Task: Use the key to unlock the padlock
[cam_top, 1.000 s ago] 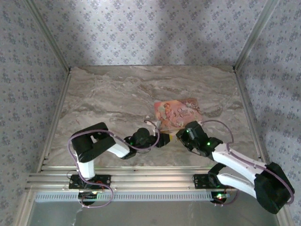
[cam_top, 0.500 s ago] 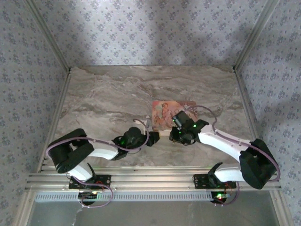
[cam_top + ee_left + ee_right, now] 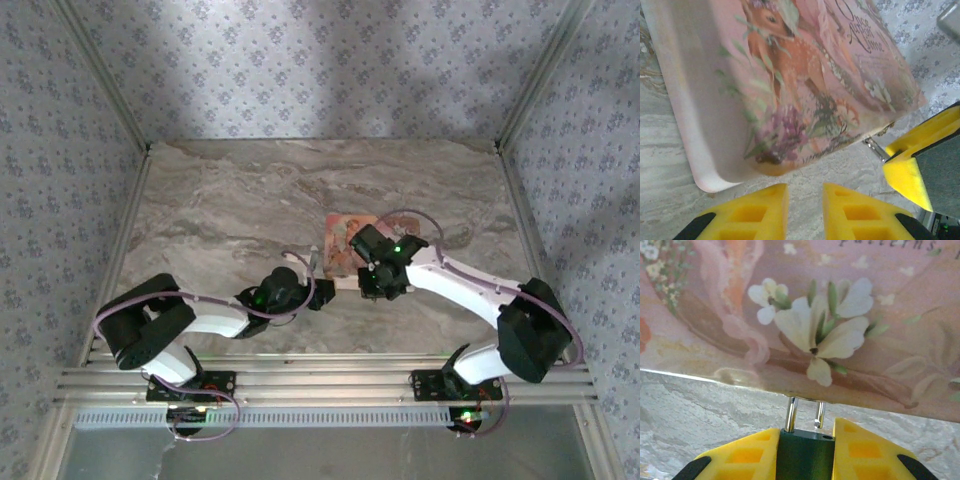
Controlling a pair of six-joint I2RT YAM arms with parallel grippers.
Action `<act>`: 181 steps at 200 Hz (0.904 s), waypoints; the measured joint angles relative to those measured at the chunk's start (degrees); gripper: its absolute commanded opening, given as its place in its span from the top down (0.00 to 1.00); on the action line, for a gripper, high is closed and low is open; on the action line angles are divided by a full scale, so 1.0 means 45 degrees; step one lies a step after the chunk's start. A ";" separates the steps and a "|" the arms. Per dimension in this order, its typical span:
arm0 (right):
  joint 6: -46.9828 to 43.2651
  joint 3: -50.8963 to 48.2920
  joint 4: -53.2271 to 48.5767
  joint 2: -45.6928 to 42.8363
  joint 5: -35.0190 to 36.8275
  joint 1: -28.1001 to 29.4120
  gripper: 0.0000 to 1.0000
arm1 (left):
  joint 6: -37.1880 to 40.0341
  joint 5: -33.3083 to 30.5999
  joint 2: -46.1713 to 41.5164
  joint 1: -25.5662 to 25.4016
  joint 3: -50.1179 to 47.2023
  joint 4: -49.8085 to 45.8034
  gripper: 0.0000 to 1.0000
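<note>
My right gripper (image 3: 806, 426) is shut on the dark green padlock (image 3: 806, 456). Its silver shackle (image 3: 790, 415) stands raised, one leg clear of the body, and its top is hidden under the edge of a pink picture book (image 3: 840, 315). In the top view the right gripper (image 3: 368, 285) sits at the book's (image 3: 345, 240) near edge, with the left gripper (image 3: 322, 292) just to its left. In the left wrist view the left gripper (image 3: 805, 187) is open over bare table, nothing between its fingers. The key is out of view.
The pink book (image 3: 805, 75) lies flat on the marble table (image 3: 230, 210), just beyond both grippers. The right gripper's yellow finger (image 3: 910, 170) stands close on the left gripper's right. Patterned walls and metal rails (image 3: 120, 110) ring the table.
The right arm has swung left and away from me, bringing the padlock up to the book's edge. The left arm has moved left and its jaws have narrowed a little.
</note>
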 measured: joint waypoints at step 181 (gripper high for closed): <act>-0.3876 0.2200 -0.2225 0.4022 0.8480 0.4279 1.00 | 0.0272 0.0359 -0.0631 0.1103 0.0185 -0.1263 0.76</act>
